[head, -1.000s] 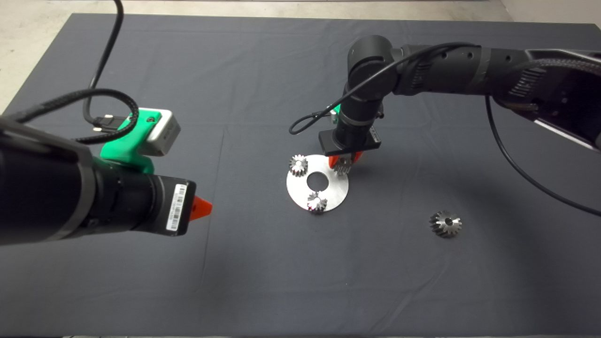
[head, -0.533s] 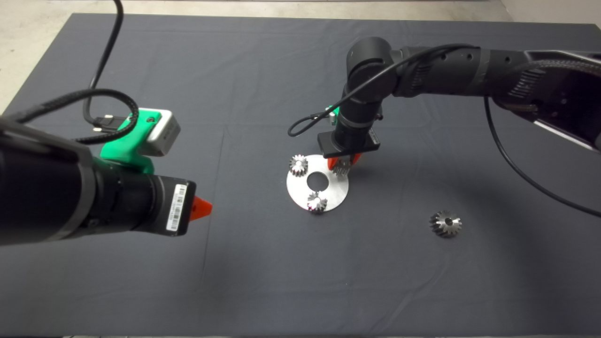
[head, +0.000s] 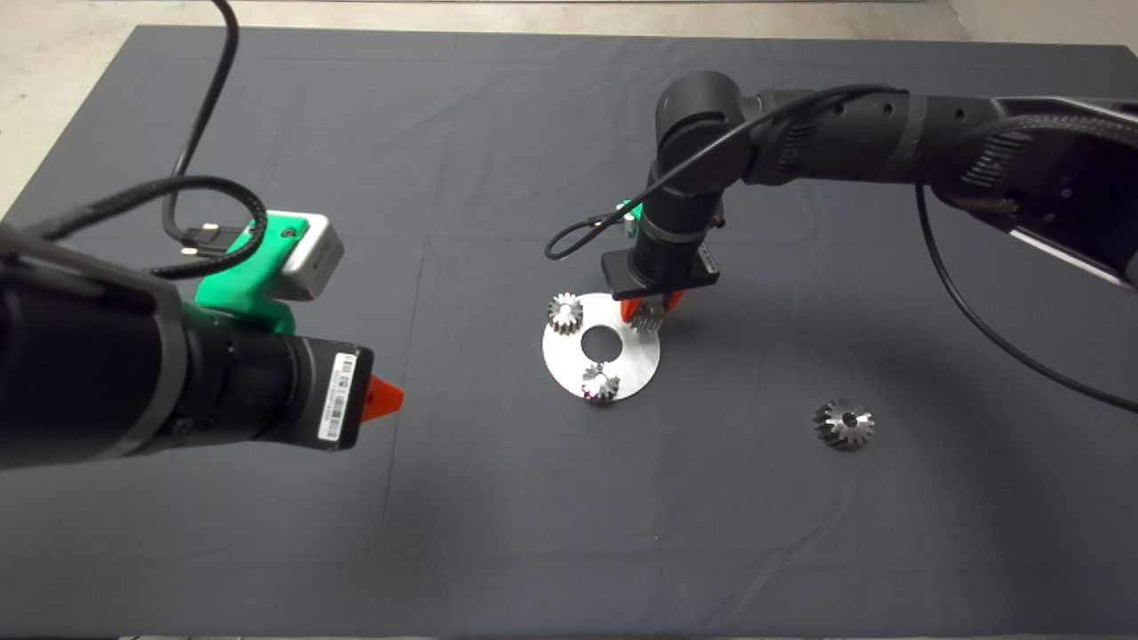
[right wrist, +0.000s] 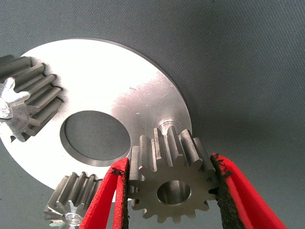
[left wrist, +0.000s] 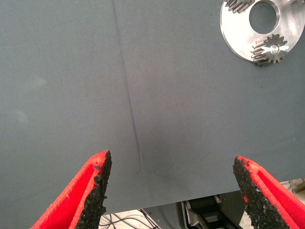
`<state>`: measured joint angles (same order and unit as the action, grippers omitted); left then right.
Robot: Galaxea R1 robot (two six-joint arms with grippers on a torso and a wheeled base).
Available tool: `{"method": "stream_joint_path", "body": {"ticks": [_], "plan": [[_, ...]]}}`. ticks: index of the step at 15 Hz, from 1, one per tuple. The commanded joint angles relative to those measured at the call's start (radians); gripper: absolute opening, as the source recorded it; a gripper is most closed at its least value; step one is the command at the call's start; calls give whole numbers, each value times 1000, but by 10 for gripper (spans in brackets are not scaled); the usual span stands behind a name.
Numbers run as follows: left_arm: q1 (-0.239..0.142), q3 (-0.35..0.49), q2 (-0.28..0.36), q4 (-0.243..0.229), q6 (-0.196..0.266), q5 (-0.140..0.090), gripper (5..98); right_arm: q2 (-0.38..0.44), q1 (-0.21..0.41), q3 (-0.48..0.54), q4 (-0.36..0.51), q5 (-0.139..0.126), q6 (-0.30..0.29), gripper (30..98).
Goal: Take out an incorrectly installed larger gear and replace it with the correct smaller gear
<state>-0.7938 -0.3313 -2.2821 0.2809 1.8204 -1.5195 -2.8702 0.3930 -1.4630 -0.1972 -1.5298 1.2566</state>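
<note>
What moved: almost nothing; the left arm's cable and camera sit a tiny bit lower than before, and the right arm has stayed put over the plate.
Hard to see: from above, the right arm's black wrist covers most of the right end effector [head: 650, 311], so only red tips show. The left wrist view cuts off one small gear at the picture's edge.
Right end effector: its two red fingers [right wrist: 107, 202] are clenched on the small grey steel gear with a round centre hole [right wrist: 172, 187], one pad on each side of the teeth.
Small gear's place: it sits at the edge of the flat shiny round metal plate with a big hole in the middle [head: 626, 357], just beside a little hole in the plate [right wrist: 167, 126].
Other small gears: two more grey toothed gears [head: 565, 313] [head: 601, 383] stand on the same plate.
Big gear: the wide dark grey steel gear with flared teeth [head: 843, 423] lies alone on the dark worktop mat [head: 498, 133], well apart from the plate and both end effectors.
Left end effector: it [left wrist: 174, 191] hangs above bare mat, off to the left of the plate, fingers spread wide and holding nothing.
</note>
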Motion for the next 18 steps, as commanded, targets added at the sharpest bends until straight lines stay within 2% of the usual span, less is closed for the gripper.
{"method": "stream_joint_path", "body": {"ticks": [1,8,12,13,18], "plan": [[-1,11,3,15,3,-8,643,-6,-3,-2,-48,-78,4,358],[8,11,3,31,0,-8,643,-41,-5,-54,-64,-78,-6,358],[32,14,2,34,2,-8,643,-51,-4,-81,-80,-78,-11,358],[34,15,0,47,2,-8,643,-50,-3,-83,-82,-78,-11,358],[38,10,2,57,-3,-8,643,-62,-3,-109,-82,-76,-13,357]]}}
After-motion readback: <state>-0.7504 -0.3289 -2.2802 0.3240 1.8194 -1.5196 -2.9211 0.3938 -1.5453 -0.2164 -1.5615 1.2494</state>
